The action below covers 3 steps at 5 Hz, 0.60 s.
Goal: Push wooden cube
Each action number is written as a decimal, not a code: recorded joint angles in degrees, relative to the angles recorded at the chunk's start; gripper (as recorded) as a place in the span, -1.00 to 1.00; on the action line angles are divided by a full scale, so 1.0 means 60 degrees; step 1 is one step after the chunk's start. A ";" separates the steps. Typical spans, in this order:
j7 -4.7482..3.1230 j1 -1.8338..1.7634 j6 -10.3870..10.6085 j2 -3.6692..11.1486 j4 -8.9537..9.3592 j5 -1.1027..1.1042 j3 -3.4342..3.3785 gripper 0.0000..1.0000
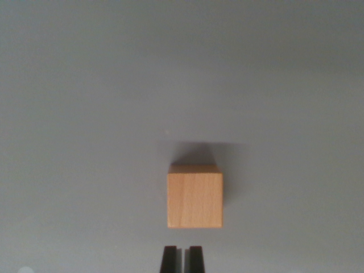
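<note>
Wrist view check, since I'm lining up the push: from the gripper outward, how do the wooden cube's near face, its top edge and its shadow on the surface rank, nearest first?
1. Near face of the wooden cube, just above the gripper, slightly to the wrist view's right; a gap shows between them.
2. Cube's top edge, farther up.
3. Shadow on the grey surface, beyond the cube.

wrist view looks steeply down, close over the surface (85,85) (single camera).
</note>
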<state>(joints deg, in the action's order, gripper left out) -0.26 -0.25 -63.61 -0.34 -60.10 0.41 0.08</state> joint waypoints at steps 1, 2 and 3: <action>0.0017 0.0013 0.0447 -0.0022 0.0453 0.0037 0.0008 -1.00; 0.0017 0.0013 0.0447 -0.0022 0.0453 0.0037 0.0008 -1.00; 0.0035 0.0027 0.0900 -0.0045 0.0912 0.0075 0.0017 -1.00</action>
<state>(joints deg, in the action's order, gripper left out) -0.05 -0.09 -58.21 -0.61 -54.63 0.86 0.17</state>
